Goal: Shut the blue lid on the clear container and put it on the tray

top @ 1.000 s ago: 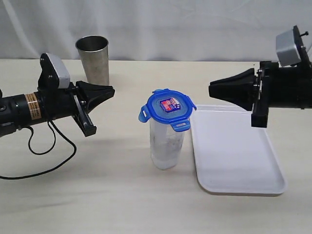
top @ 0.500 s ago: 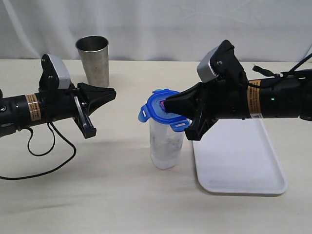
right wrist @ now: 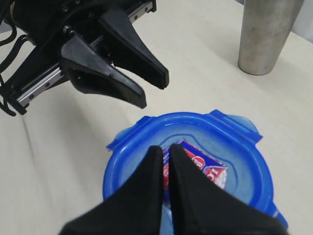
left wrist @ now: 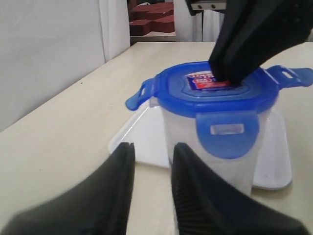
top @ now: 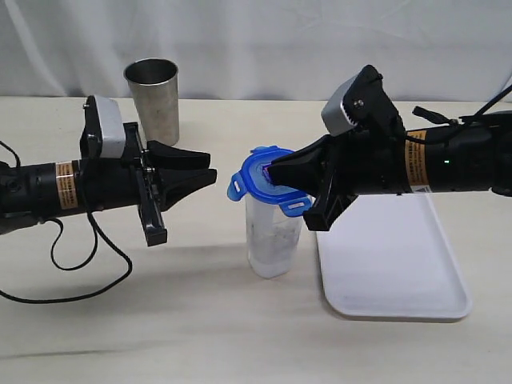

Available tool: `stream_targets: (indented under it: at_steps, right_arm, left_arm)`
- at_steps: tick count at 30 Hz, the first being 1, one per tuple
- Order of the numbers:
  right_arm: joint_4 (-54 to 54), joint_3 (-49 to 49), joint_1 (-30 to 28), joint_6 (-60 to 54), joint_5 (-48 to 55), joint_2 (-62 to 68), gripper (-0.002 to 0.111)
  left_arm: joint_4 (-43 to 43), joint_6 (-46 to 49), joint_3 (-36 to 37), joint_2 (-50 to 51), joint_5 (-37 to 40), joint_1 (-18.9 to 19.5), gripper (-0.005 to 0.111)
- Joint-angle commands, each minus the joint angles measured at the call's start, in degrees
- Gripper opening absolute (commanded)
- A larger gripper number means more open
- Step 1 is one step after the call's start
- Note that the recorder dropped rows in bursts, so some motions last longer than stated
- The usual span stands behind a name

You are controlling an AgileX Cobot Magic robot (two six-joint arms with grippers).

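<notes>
At the far left, the left arm (top: 32, 188) lies low over the table (top: 160, 320). It wears a yellow label band (top: 64, 186) whose print is too small for us to read. Behind it stands a steel cup (top: 152, 96). The left gripper (top: 212, 166) points toward the clear container (top: 270, 240), its fingers parted by a narrow gap and gripping nothing.

In the middle, the container stands upright on the table, just left of the tray (top: 392, 264) and not on it. The blue lid (top: 250, 182) sits on its mouth with the side flaps sticking outward. The right gripper (top: 274, 170) reaches in from the right, fingers pressed together, its tip resting on the lid's sticker (right wrist: 205, 166). The right arm (top: 456, 164) carries a second band (top: 416, 164), also unreadable, and hangs above the white tray.

From the exterior view we see almost nothing of the sticker, which sits behind the right gripper. Both wrist views show it red and blue, with pale lettering we cannot make out. The left wrist view shows the front flap (left wrist: 226, 132) hanging down over the container's wall.
</notes>
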Motion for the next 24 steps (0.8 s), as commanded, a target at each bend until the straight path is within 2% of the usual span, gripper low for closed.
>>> stream_targets:
  at_steps: [1,6,18,20,24]
  right_arm:
    - [-3.7,0.7,0.3,0.2,2.7,0.8,0.004]
    - [-3.7,0.7,0.3,0.2,2.8,0.8,0.004]
    - [-3.7,0.7,0.3,0.2,2.8,0.8,0.004]
    - [-3.7,0.7,0.3,0.2,2.8,0.8,0.004]
    - [-3.7,0.7,0.3,0.2,2.8,0.8,0.004]
  left_arm:
    - [-0.5,-0.3,0.1,-0.4,-0.8,-2.7,0.03]
    - [-2.7,-0.3,0.1,-0.4,-0.8,-4.3,0.03]
    - [-1.8,-0.7,0.1,-0.4,1.3,-4.6,0.03]
    - [-0.2,-1.2,0.1,-0.4,2.8,-4.3,0.035]
    - [5.0,-5.1,0.1,-0.4,6.2,-1.8,0.057]
